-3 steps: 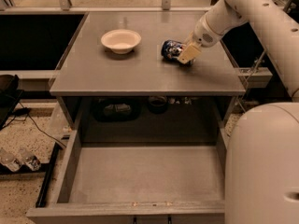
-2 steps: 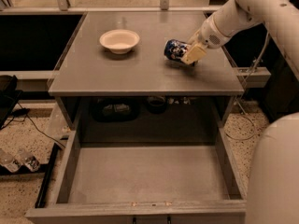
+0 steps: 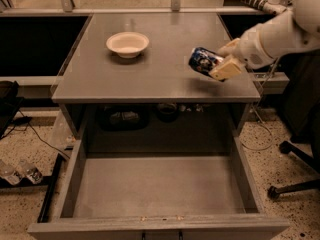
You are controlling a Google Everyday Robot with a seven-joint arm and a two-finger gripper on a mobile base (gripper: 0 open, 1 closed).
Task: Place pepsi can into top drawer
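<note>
The pepsi can [image 3: 202, 60], dark blue with white and coloured printing, is held tilted on its side just above the right part of the grey cabinet top [image 3: 150, 74]. My gripper [image 3: 224, 59] is shut on the can, with cream fingers [image 3: 226, 69] around its right end. My white arm reaches in from the upper right. The top drawer [image 3: 160, 186] is pulled wide open below the cabinet top, its flat grey floor bare.
A cream-white bowl [image 3: 127, 43] sits on the cabinet top at the back left. Dark objects lie in the recess behind the drawer [image 3: 145, 115]. A chair base [image 3: 295, 184] stands on the floor at right, cables and bottles at left.
My gripper has lifted the can off the cabinet top and carried it forward toward the cabinet's front edge. The camera view is unchanged, but my arm blocks less of the right side.
</note>
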